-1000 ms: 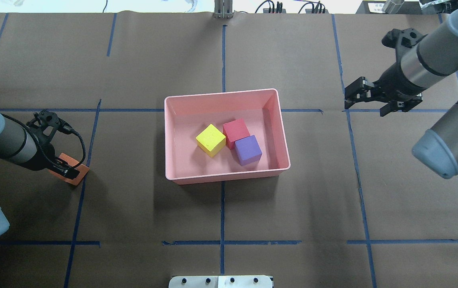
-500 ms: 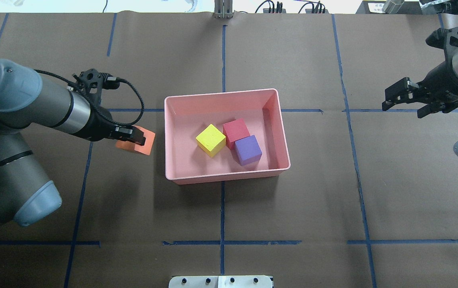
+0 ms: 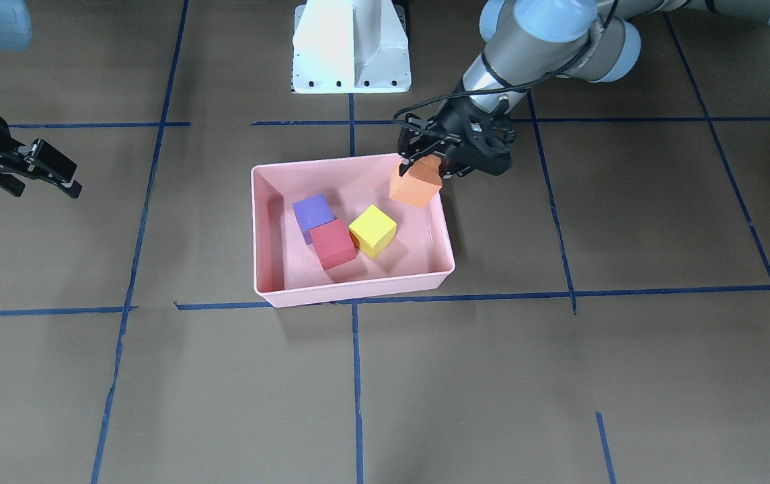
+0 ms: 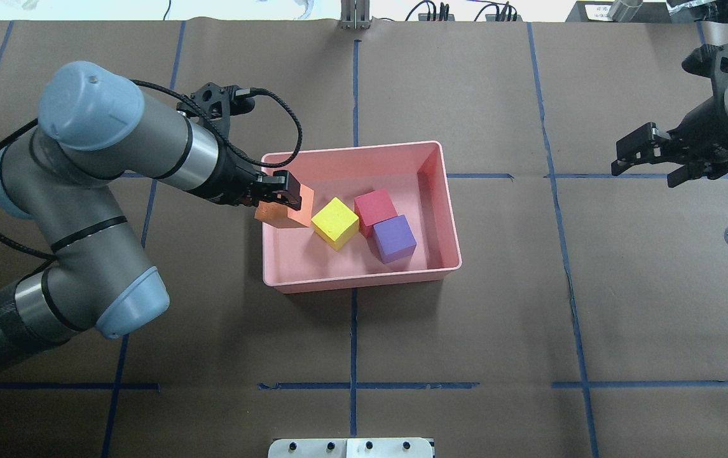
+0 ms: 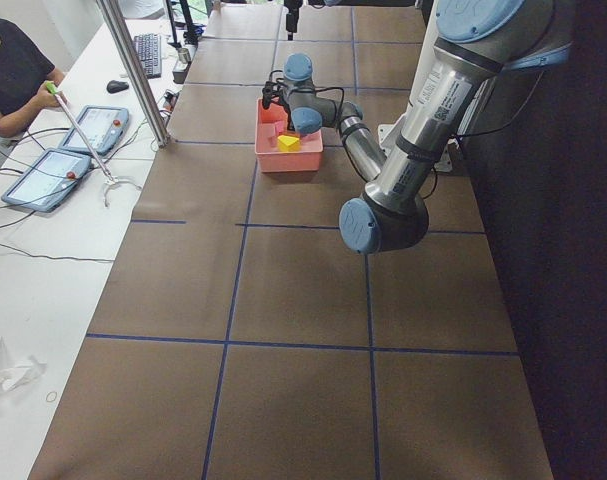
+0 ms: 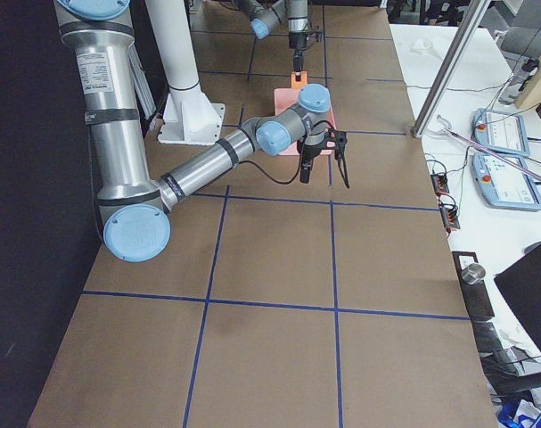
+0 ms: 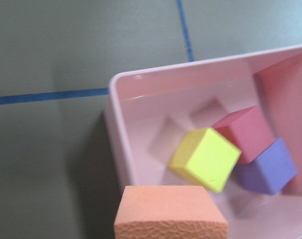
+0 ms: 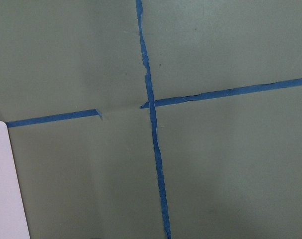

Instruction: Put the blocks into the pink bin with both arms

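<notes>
- Left claw (image 4: 282, 198) clamped on the orange block (image 4: 284, 216), held in the air above the left wall of the pink bin (image 4: 351, 147). The block straddles the rim, part inside and part out.
- Yellow block (image 4: 335, 222), red block (image 4: 375, 208) and purple block (image 4: 394, 238) lie clustered on the bin floor, touching or nearly so.
- Right claw (image 4: 650, 159) has its jaws apart and is empty, well off to the right over bare worktop (image 4: 529, 318).
- Judgement: this is the last block, and letting go here risks it catching the rim and tipping outward.
- Better to carry it a little further right so it fully clears the wall.
- Aim for the bare floor near the left wall and stop short of the yellow block just beside it. Lower it, then part the jaws.
</notes>
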You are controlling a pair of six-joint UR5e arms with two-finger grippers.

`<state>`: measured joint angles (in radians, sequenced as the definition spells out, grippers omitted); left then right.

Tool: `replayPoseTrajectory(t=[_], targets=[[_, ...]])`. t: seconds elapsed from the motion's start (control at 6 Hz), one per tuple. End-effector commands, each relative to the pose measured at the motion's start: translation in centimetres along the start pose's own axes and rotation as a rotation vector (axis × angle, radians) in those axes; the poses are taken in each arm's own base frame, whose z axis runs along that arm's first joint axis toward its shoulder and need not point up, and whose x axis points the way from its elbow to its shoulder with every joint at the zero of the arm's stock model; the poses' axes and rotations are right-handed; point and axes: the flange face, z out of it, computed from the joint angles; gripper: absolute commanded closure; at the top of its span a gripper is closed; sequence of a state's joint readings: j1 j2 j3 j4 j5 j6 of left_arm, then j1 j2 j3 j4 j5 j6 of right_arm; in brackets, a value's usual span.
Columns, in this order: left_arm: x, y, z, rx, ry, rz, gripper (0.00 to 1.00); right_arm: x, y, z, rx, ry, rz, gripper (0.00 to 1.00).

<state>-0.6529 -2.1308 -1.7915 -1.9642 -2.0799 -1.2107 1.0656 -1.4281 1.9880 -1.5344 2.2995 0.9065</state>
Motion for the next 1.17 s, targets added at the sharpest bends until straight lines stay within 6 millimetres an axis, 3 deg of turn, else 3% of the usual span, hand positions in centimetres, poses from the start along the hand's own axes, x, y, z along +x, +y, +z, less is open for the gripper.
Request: replayPoseTrajectory(t=[0.0,0.33,0.5,0.67,1.0], targets=[[0.7,1.1,0.7,0.007,0.0,0.009,0.0,0.0,-0.1,0.1,0.0,0.002,0.0,0.0],[0.0,-0.5,-1.1,0.045,-0.001,0.01,0.0,0.0,-0.2,0.1,0.005,0.004,0.001,0.0],[-3.0,-1.7,-3.1,0.074,-0.024,-0.015,0.0,0.7,-0.5,-0.2,0.012,0.008,0.015,0.0],[-7.1,-1.9,-4.9,0.099,-0.063,-0.043,0.0,2.6,-1.4,-1.7,0.043,0.014,0.041,0.0],[-19.5,-0.6,-9.7,0.073,-0.205,0.179,0.0,11.7,-2.1,-3.7,0.061,0.071,-0.064,0.0]])
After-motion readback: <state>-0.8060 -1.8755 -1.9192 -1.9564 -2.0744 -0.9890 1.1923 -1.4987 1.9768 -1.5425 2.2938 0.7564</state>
